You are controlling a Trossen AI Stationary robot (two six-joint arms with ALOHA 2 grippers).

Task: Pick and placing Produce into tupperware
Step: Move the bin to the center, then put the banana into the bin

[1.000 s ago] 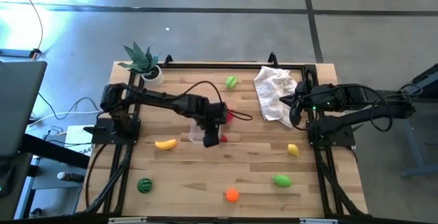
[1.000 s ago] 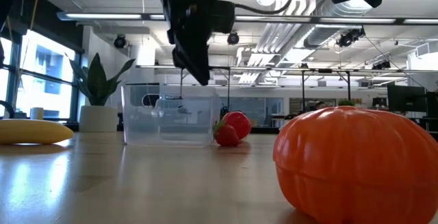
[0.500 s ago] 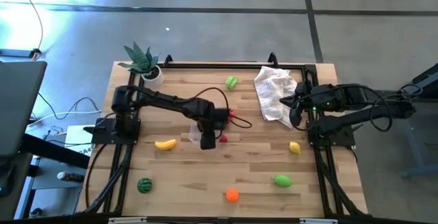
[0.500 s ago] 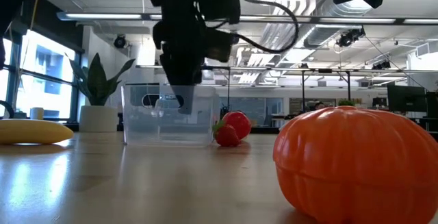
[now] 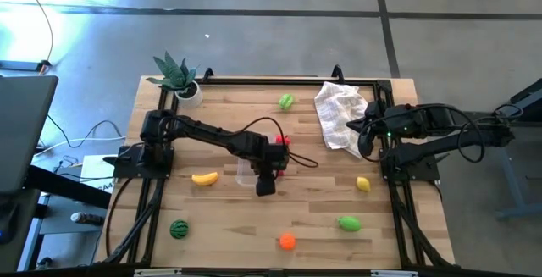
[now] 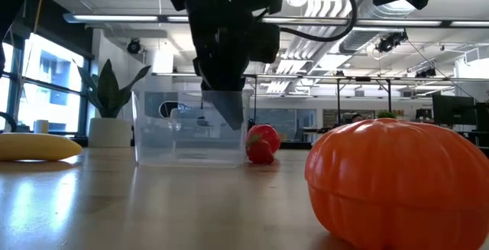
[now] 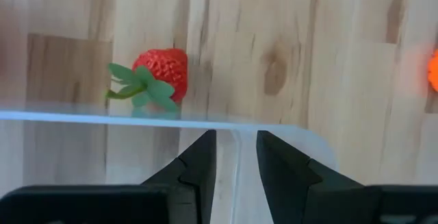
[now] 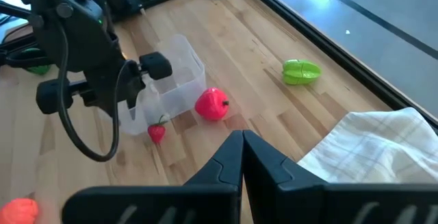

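far left: potted green plant (image 5: 179, 78) parked at the back corner of the wooden tabletop (image 5: 220, 226), striped green watermelon (image 5: 179, 229) near the front edge

left of middle: yellow banana (image 5: 204, 178) lying flat, just out from the left arm's base

left gripper (image 5: 264, 183): reached out to mid-table, jaws part open, lowered at the small clear plastic tub (image 5: 247, 169); the wrist view shows the two dark fingers (image 7: 202, 159) on the same side of the see-through rim (image 7: 137, 116)

tub: sitting upright on the tabletop dead centre, looks like nothing in it

just right of the tub: round red fruit (image 8: 211, 105) and a little red strawberry (image 7: 161, 71), both outside it on the wood, strawberry right beside the wall

front middle: orange piece (image 5: 288, 241), huge in the low view

back middle: light green piece (image 5: 287, 102) near the rear rail

right side: crumpled white cloth (image 5: 340, 114) at the back, yellow lemon (image 5: 362, 185) mid-right, second light green piece (image 5: 348, 223) toward the front

right gripper (image 5: 366, 135): tucked back by its own base next to the cloth, jaws pressed together, holding nothing
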